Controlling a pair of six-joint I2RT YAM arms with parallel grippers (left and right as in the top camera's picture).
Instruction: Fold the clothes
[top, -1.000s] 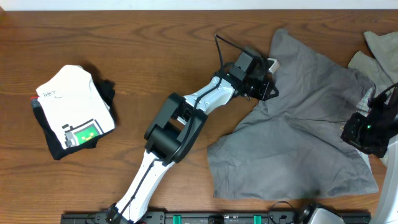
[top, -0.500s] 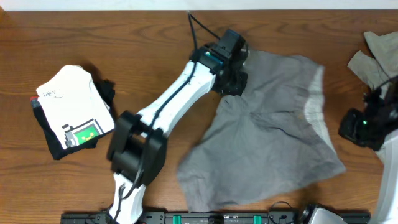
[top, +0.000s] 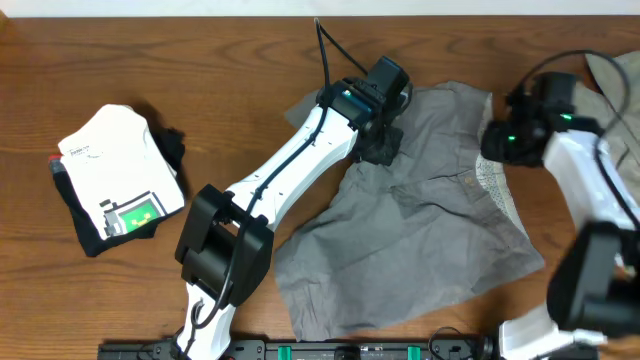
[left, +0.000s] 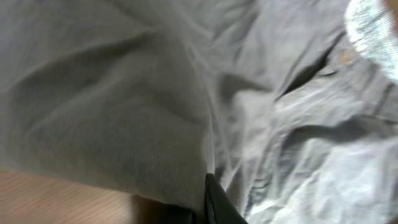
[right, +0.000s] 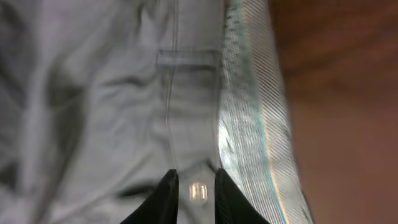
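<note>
My left gripper is clamped on the crumpled grey cotton shorts, which lie centre-right on the brown wooden table. Half a second ago my right gripper sat at 3 o'clock. It is now over the waistband at 2 o'clock, fingers slightly apart above a button; they do not grip.

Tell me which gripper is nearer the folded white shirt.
Left. Left gripper: right of the folded white shirt, on the grey shorts' left edge. Right gripper: farther right, at their waistband.
</note>
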